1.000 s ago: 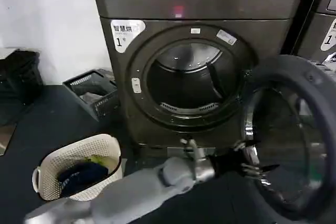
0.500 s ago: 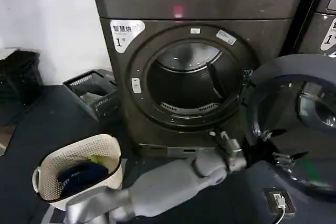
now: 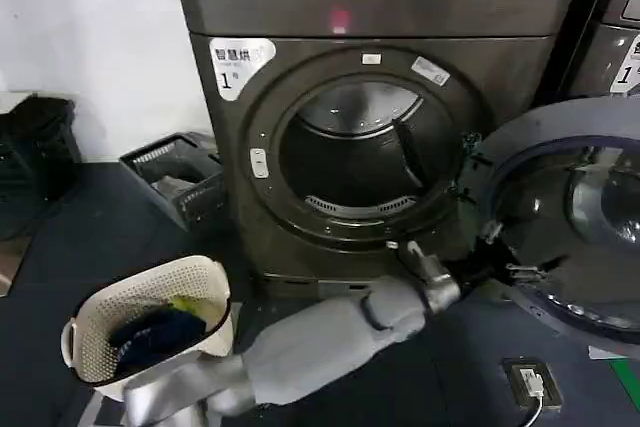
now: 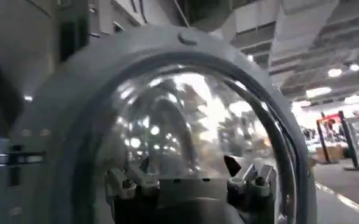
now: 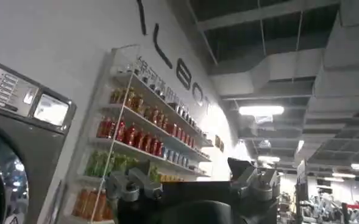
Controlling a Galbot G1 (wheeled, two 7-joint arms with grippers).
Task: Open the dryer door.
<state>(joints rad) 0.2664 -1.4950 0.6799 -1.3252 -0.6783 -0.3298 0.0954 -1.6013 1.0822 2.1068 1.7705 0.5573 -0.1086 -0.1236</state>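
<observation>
The dryer door (image 3: 590,237) stands swung wide to the right of the dryer, its dark grey inner face and domed glass turned toward me. My left arm reaches across the front of the dryer, and my left gripper (image 3: 505,265) sits at the door's lower left rim. In the left wrist view the door (image 4: 185,109) looms close ahead of my left gripper (image 4: 182,167), whose fingers are spread open with nothing between them. Whether they touch the door I cannot tell. My right gripper (image 5: 182,170) is held up, open and empty, facing a wall of shelves.
The drum opening (image 3: 360,162) is uncovered. A white laundry basket (image 3: 200,269) with clothes stands on the floor at front left, a dark crate (image 3: 175,177) behind it. A second machine (image 3: 620,37) stands at the right. A socket box (image 3: 530,382) lies on the floor.
The door has swung further open to the right, from half open to wide open. My left gripper followed it right and then rose toward the door's lower left rim.
</observation>
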